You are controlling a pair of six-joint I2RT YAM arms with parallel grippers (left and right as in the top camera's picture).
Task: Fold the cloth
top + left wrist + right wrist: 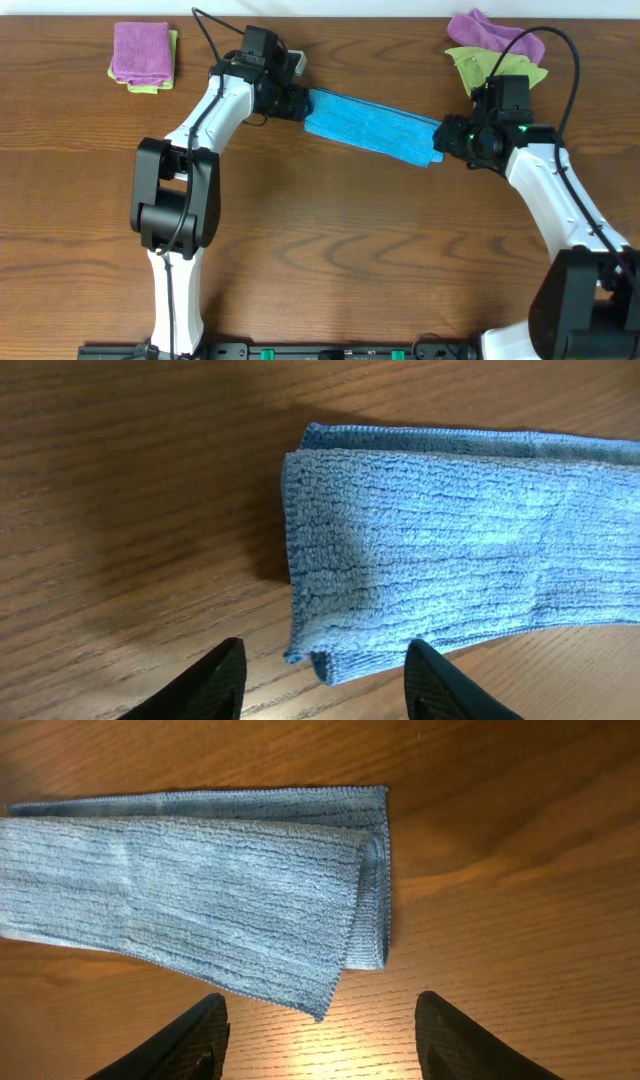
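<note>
- Far to the left on the wooden table [330, 250]: a folded purple cloth [140, 50] lies on a yellow-green cloth [165, 62], well apart from everything else.
- Left arm reaches in toward the back of the table. The left gripper [296, 101] sits at the left end of the cloth [372, 125].
- Left wrist view: the left gripper [325, 672] has its jaws apart and nothing between them. The near corner of the cloth [460, 550] lies in the gap ahead of the tips. Cannot tell whether either finger touches it.
- Centre: the sky-blue cloth lies flat as a long narrow strip between the two grippers. It slants from upper left to lower right in the overhead view.
- The strip is doubled lengthwise. A lower layer peeks out along one long edge in both wrist views.
- Right wrist view: the right gripper [320, 1032] has its jaws wide apart and empty. The end of the cloth [200, 890] lies ahead of the gap, its near corner between the fingertips in view.
- Overhead, the right gripper [447, 140] is just beside the strip's right end.
- Upper right: a crumpled purple cloth [495, 35] lies over a second yellow-green cloth [478, 68], behind the right wrist.
</note>
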